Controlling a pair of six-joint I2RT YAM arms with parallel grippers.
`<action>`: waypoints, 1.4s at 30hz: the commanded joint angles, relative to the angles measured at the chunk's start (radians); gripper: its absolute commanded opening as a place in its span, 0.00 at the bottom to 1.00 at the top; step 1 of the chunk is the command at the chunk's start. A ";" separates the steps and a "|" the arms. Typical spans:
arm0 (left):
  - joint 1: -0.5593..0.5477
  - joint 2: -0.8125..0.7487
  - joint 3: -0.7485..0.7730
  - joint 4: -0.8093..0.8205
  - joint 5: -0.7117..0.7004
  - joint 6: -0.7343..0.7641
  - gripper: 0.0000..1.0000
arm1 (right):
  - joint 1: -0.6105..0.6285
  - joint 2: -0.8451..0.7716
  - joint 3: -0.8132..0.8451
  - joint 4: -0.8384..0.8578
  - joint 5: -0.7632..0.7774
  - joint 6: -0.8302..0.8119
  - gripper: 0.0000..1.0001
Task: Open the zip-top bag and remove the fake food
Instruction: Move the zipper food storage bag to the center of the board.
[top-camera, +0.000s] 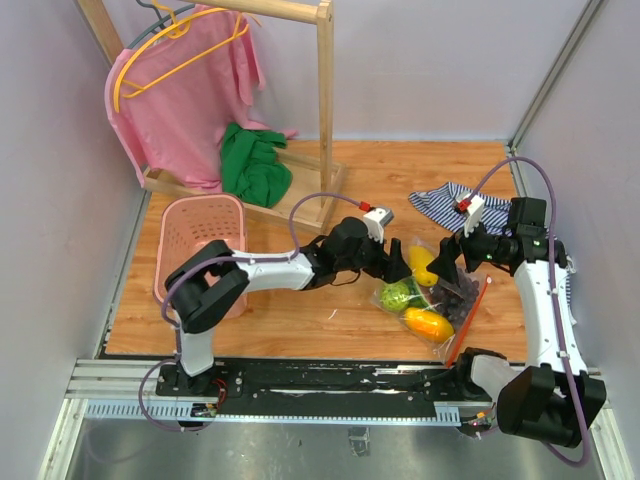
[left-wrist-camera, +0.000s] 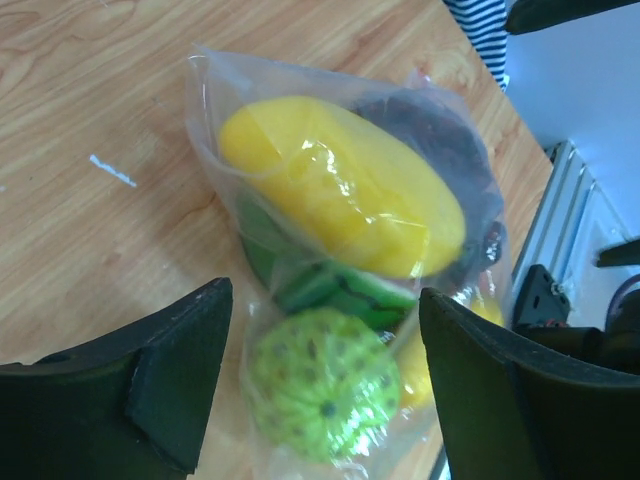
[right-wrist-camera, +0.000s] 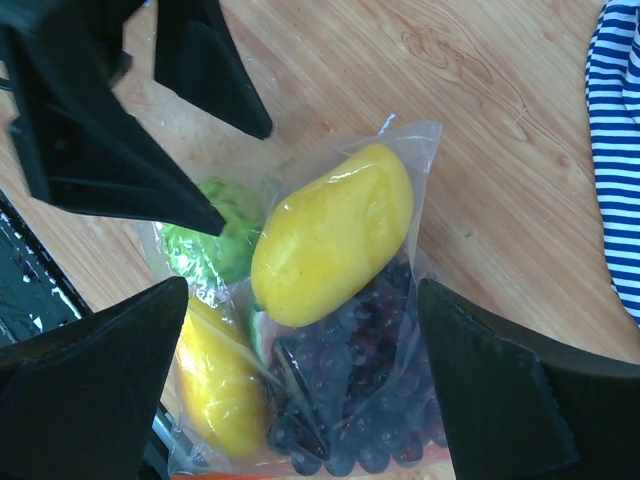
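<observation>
The clear zip-top bag (top-camera: 440, 300) lies on the wooden table, its red-orange zip strip (top-camera: 468, 320) at its right edge. Inside it lie a yellow oval fruit (right-wrist-camera: 335, 232), a green leafy ball (left-wrist-camera: 318, 380), a purple grape bunch (right-wrist-camera: 385, 400), a yellow-orange fruit (top-camera: 428, 323) and a watermelon slice (left-wrist-camera: 340, 290). My left gripper (top-camera: 400, 262) is open, its fingers either side of the green ball end of the bag (left-wrist-camera: 330, 200). My right gripper (top-camera: 447, 262) is open above the grape end of the bag (right-wrist-camera: 400, 330). Neither holds anything.
A striped cloth (top-camera: 448, 205) lies behind the bag at the right. A pink basket (top-camera: 200, 240) stands at the left. A wooden rack (top-camera: 325, 110) with a pink shirt and a green cloth (top-camera: 252, 165) stands at the back. The metal rail (top-camera: 330, 385) runs along the near edge.
</observation>
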 joint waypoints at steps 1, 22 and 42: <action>0.021 0.074 0.075 0.012 0.125 0.019 0.77 | -0.017 -0.009 -0.007 0.007 0.018 0.005 0.98; 0.118 -0.163 -0.186 -0.009 0.035 0.038 0.00 | -0.015 -0.023 -0.016 -0.022 -0.038 -0.027 0.98; 0.251 -0.477 -0.180 -0.222 -0.135 0.098 0.33 | 0.089 0.050 -0.049 0.029 0.292 -0.025 0.98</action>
